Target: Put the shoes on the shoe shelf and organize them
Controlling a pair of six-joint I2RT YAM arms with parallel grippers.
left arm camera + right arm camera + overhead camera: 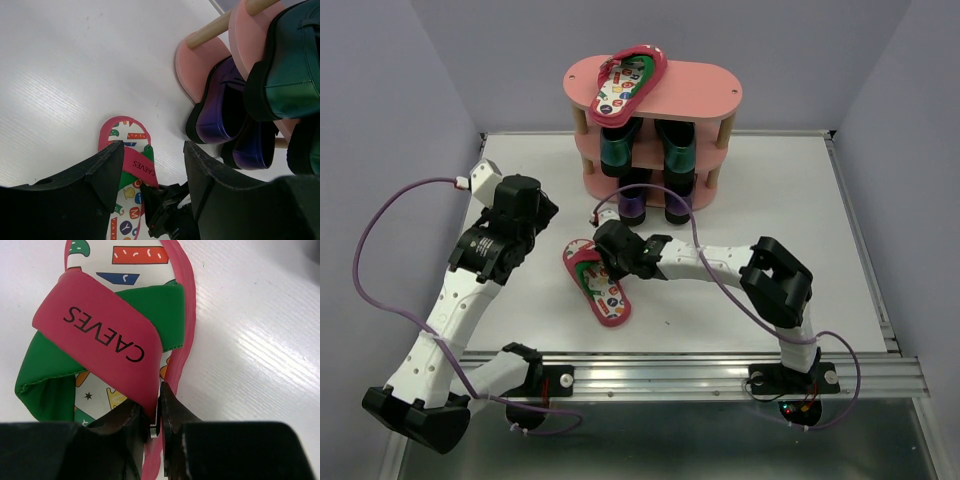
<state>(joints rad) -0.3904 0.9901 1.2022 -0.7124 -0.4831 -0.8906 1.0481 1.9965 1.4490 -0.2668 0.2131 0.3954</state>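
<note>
Six shoes show in all: two red flip-flops, two dark-green loafers and two purple loafers. The shoe shelf (pixel 715 92) has three pink oval boards carried on pale round wooden posts. One flip-flop (pixel 630 72) lies slantwise on the left half of the top board, leaving the right half bare. Its far end seems to reach past the rear rim. The green loafers (pixel 620 148), glossy with dark soles, stand side by side on the middle board and fill its width. The purple loafers (pixel 222 107), equally glossy, sit side by side on the bottom board. The second flip-flop (pixel 598 283) lies flat on the white, finely ribbed tabletop (pixel 800 220), near the shelf's front but apart from it. Its white insole bears coloured shapes, and a red strap lettered CAEVES crosses a green one. The right gripper (pixel 155 412) is clenched on the edge of that red strap, its fingers pinched close with only the strap between them. The left gripper (pixel 152 170) hangs above the same flip-flop, released, its two black fingers partly open and holding nothing. Bare tabletop lies to the right of the shelf and to the right of the flip-flop.
</note>
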